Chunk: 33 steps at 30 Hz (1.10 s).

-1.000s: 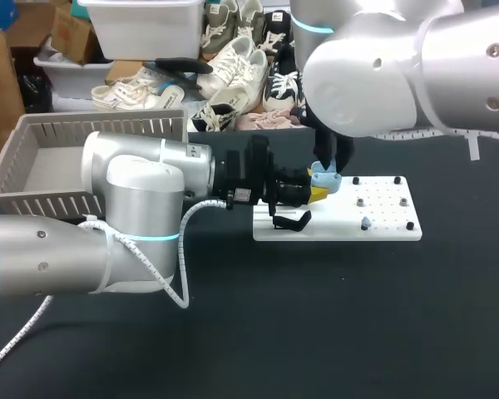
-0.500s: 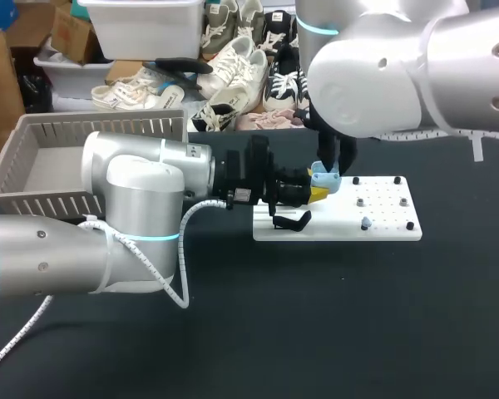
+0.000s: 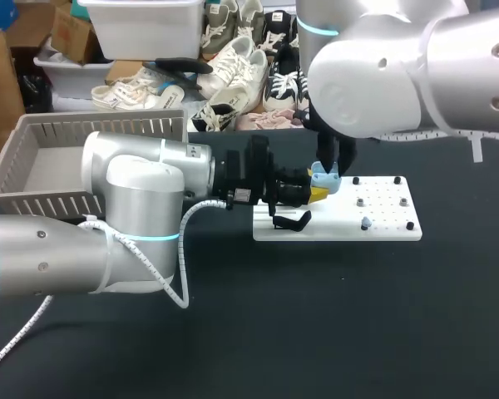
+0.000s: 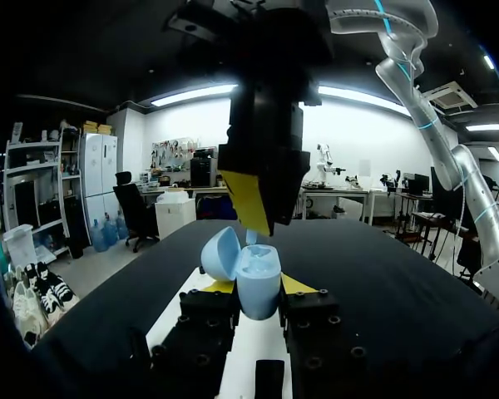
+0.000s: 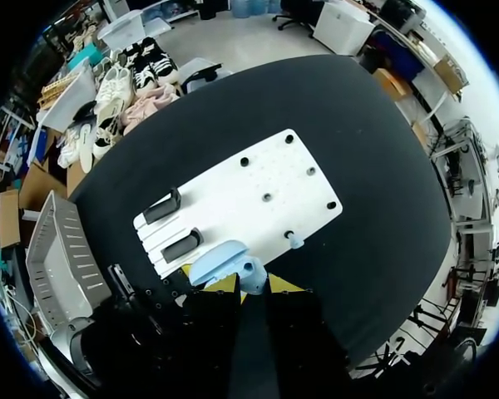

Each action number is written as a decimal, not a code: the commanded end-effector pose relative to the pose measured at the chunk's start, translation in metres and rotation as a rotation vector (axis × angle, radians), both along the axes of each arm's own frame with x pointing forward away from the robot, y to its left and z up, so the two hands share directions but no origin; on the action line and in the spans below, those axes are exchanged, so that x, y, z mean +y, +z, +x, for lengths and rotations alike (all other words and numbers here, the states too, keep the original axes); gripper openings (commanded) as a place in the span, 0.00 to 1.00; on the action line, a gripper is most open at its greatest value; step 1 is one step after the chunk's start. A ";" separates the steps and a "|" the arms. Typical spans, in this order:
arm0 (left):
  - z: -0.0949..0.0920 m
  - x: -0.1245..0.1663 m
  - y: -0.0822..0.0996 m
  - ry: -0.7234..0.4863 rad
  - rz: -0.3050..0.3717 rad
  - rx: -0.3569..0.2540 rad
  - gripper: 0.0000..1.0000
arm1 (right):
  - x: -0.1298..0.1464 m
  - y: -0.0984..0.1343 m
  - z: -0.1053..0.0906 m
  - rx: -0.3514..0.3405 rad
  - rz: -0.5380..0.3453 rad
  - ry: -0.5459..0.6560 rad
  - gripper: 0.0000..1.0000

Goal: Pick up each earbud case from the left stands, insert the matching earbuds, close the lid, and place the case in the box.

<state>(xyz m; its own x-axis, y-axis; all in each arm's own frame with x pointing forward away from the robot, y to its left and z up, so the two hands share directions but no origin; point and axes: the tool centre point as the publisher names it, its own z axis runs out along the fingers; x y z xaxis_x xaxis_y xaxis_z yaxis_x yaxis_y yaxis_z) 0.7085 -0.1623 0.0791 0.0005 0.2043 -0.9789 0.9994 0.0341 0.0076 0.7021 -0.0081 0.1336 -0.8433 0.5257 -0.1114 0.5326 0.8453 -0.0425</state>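
Biggest worry for me was the earbud going in crooked. The right hand was pinched shut on it and held still, pointing almost straight down, so a bit of misalignment could jam it on the rim, or tip the case out of its hold and drop it onto the white board. The lid stood open and close beside that hand, so it could get knocked too. The left hand was clamped on the light blue case from both sides, holding it just above the board, with the earbud right over the case's opening.
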 end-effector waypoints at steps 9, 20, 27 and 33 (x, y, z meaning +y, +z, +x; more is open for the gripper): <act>0.000 0.000 0.000 0.000 -0.004 -0.001 0.00 | -0.003 0.006 -0.008 -0.016 0.005 -0.003 0.00; 0.000 0.000 0.000 0.000 -0.004 -0.001 0.00 | 0.002 0.002 -0.008 -0.005 0.009 0.006 0.00; 0.000 0.000 0.000 0.000 -0.004 -0.001 0.00 | 0.004 -0.001 -0.007 0.002 0.010 0.010 0.00; 0.000 0.000 0.000 0.000 -0.004 -0.001 0.00 | 0.005 0.001 -0.007 0.000 0.012 0.011 0.00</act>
